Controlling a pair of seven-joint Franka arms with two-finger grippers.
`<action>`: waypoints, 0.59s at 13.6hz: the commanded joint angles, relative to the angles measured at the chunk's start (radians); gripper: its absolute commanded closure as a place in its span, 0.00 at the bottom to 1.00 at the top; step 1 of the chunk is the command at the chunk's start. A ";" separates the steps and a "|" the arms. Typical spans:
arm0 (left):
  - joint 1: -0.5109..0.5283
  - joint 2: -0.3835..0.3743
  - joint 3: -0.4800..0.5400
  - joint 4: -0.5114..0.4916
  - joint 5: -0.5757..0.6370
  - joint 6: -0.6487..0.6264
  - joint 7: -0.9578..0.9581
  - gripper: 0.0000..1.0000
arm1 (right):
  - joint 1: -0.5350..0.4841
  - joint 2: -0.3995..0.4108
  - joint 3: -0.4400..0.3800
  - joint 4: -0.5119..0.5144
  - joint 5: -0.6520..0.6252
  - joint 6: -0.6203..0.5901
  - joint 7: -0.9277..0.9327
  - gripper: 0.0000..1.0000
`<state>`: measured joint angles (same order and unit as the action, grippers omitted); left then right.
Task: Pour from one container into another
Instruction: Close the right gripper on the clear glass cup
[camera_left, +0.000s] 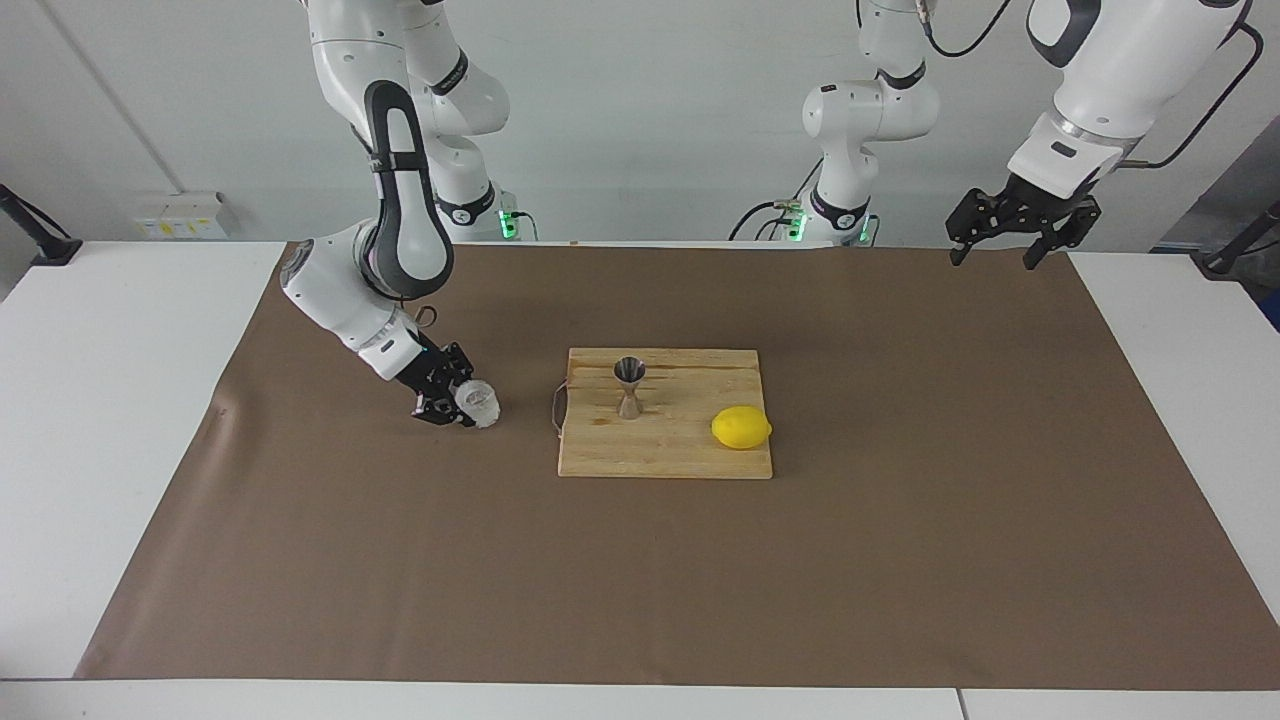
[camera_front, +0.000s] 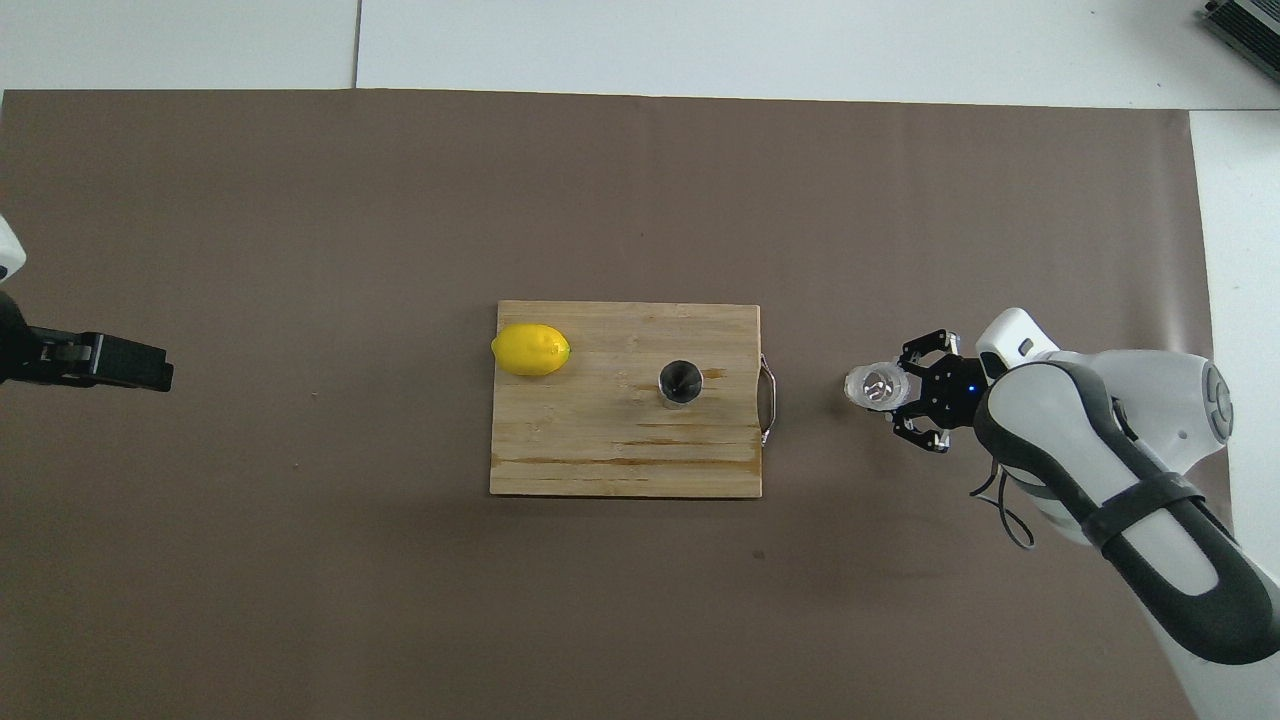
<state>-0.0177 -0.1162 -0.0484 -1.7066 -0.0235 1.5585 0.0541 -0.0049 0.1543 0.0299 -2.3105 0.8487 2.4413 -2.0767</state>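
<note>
The small textured clear glass cup (camera_left: 479, 403) (camera_front: 871, 386) stands upright, low over the brown mat, beside the handle end of the wooden board. My right gripper (camera_left: 461, 403) (camera_front: 894, 392) is shut on its side. Whether the cup rests on the mat I cannot tell. The steel hourglass jigger (camera_left: 629, 386) (camera_front: 680, 383) stands upright on the board, apart from the cup. My left gripper (camera_left: 992, 261) (camera_front: 120, 362) waits open and empty, high over the mat's edge at the left arm's end.
The wooden cutting board (camera_left: 660, 455) (camera_front: 600, 470) lies mid-table with a metal handle toward the right arm's end. A yellow lemon (camera_left: 741, 428) (camera_front: 530, 350) rests on the board toward the left arm's end. Brown mat (camera_left: 900, 520) covers the table.
</note>
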 joint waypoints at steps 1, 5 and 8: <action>0.005 0.075 0.001 0.100 -0.004 -0.064 -0.007 0.00 | -0.001 -0.005 0.005 0.005 0.032 0.004 0.007 0.77; -0.007 0.052 -0.001 0.045 0.004 -0.020 -0.007 0.00 | 0.003 -0.007 0.014 0.048 0.027 -0.010 0.038 0.77; -0.007 0.050 -0.001 0.047 0.004 -0.020 -0.011 0.00 | 0.043 -0.016 0.018 0.074 0.012 -0.011 0.131 0.77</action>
<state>-0.0189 -0.0592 -0.0522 -1.6583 -0.0235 1.5378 0.0541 0.0230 0.1528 0.0404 -2.2521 0.8487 2.4383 -2.0002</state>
